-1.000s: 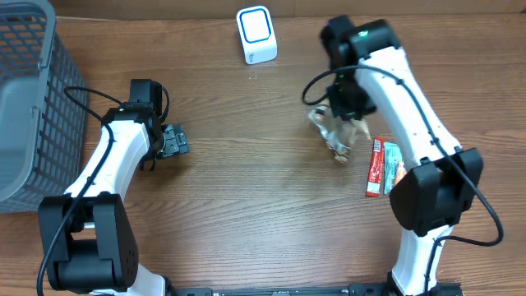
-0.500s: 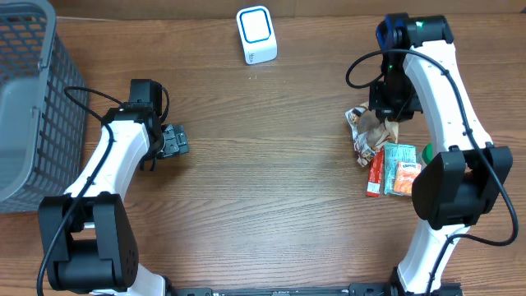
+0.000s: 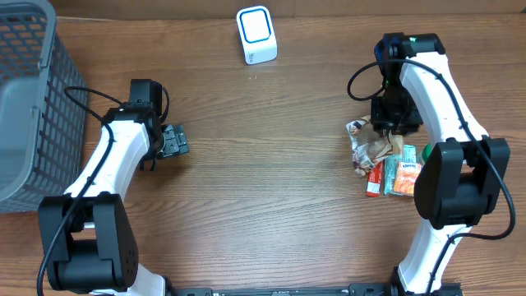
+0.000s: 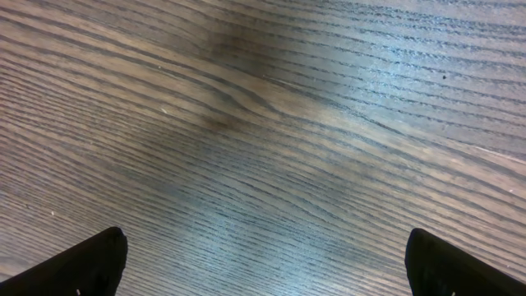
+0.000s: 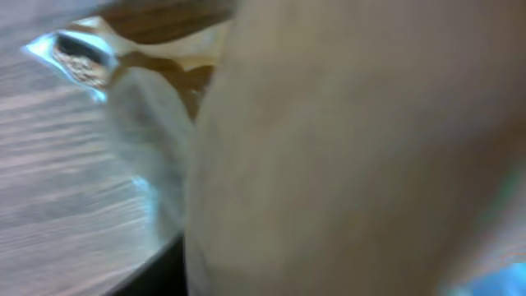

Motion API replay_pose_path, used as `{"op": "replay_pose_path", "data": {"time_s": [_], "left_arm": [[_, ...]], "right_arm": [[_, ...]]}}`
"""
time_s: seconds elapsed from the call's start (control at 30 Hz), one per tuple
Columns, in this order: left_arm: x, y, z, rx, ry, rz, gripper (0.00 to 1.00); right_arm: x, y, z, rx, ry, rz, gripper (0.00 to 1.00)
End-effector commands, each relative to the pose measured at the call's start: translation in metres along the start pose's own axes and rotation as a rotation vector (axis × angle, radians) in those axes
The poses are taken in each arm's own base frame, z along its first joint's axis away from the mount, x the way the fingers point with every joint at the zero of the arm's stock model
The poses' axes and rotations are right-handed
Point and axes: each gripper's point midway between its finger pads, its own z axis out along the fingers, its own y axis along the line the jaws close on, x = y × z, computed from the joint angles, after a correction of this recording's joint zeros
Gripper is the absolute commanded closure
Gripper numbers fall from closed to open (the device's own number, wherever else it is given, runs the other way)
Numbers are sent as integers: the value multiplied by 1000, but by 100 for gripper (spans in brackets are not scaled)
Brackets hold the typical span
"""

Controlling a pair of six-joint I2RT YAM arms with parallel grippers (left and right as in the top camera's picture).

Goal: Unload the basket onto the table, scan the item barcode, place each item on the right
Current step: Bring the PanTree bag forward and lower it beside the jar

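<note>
A dark brown wooden table (image 3: 263,214) with long, fine grain runs under both of your arms; no more of the room shows than this top. On your right side, a small heap of packets lies closest to the arm's base: a narrow red stick pack (image 3: 376,178) and, touching it, a flat teal packet with an orange one on it. Just beyond them is the item to be scanned, a crumpled bag (image 3: 366,146) of crinkled, glossy film, pale and tan with printed patches, held up by your right gripper over the top of that heap. Your right gripper (image 3: 385,130) stands directly over the bag's far edge. From above the wrist covers part of the jaws, and the right wrist camera gives a blurred tan surface with a shiny clear corner of film, close up between them; it still holds the bag.

Well apart on the left, your left gripper (image 3: 174,141) is released, its black fingertips (image 4: 90,263) spread wide over bare wood. At the far edge stands the scanner (image 3: 256,34), a white rounded box with a blue-ringed face. In the far left corner sits a grey mesh basket (image 3: 29,99).
</note>
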Motion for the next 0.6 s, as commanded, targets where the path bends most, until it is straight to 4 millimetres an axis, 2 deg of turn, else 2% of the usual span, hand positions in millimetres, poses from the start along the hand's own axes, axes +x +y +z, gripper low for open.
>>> {"op": "replay_pose_path", "data": {"time_s": [0.0,0.27,0.43,0.53,0.57], "left_arm": [[-5,2,0,-12,-9,14,1],[-5,2,0,-12,-9,14,0],[-5,2,0,-13,-8,15,0],[-5,2,0,-12,-9,14,0],[-5,2,0,-12,-9,14,1]], "right_arm": [[1,-8,2,30,1,2,40],[-4,-12,4,24,-14,20,30],[-14,-9,3,11,-53,65,29],[-22,8,2,-84,-77,92,29],[-24,22,0,-162,-79,91,29]]}}
